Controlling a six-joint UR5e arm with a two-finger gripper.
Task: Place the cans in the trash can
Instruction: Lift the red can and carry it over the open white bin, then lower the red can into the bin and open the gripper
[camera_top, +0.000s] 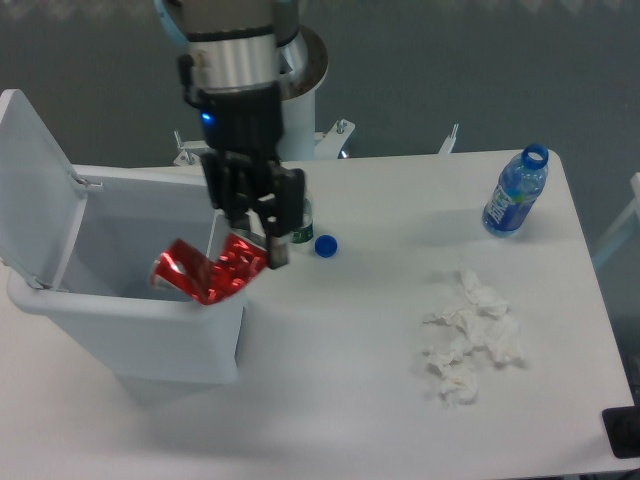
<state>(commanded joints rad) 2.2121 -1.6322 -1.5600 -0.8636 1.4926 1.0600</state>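
The crushed red can (205, 273) hangs over the open trash can (130, 305), well above the rim and just inside its right wall. My gripper (258, 250) points down over the bin's right edge, and its fingers are closed on the can's right end. The bin is white and stands at the table's left. Its flip lid (35, 185) stands open on the far left side. The bin's inside is partly hidden from this angle.
A blue bottle cap (325, 245) lies just right of the gripper, with a bottle (304, 225) partly hidden behind the fingers. A clear bottle with a blue label (515, 195) stands at the back right. Crumpled white tissues (470, 338) lie right of centre.
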